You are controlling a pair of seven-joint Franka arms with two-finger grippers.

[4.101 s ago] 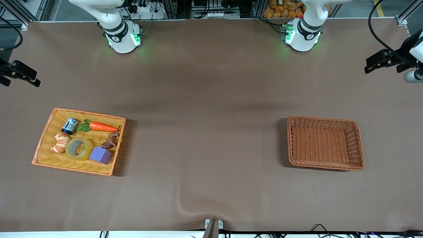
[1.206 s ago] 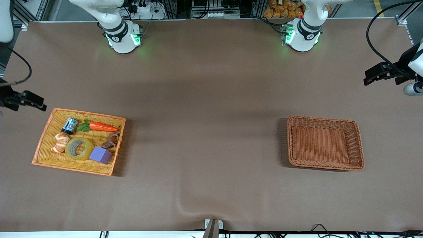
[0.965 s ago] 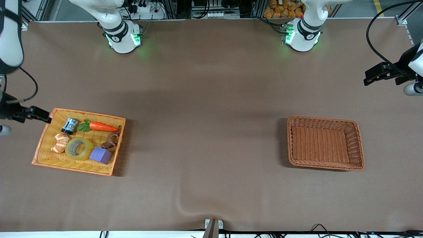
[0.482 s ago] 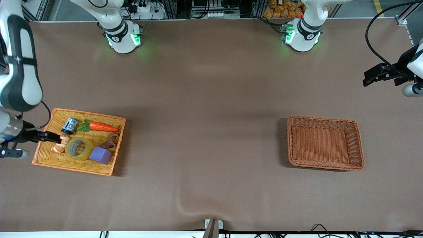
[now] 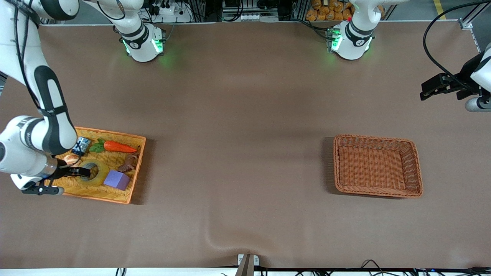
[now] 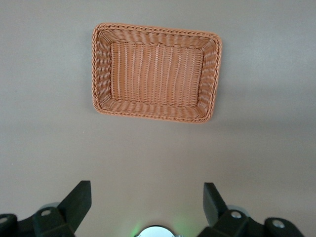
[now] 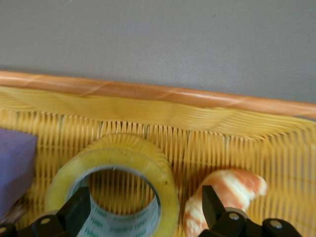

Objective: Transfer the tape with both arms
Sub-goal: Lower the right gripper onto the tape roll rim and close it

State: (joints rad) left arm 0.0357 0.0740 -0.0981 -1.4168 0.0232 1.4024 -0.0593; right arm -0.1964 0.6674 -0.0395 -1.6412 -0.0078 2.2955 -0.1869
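While no label reads | right gripper [image 5: 78,172] jaws spread over tape [image 5: 96,173] | left gripper [image 5: 429,86] jaws spread, waiting.

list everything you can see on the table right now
tray: 1, yellow-orange wicker, right arm's end
tape: 1, yellowish, in tray
cube: 1, purple, beside tape
carrot: 1, orange, in tray
can: 1, blue, in tray
croissant: 1, tan, beside tape
brown figure: 1, in tray
basket: 1, brown wicker, left arm's end
right hand: open, at the tape
left hand: open, waits high over the table's edge
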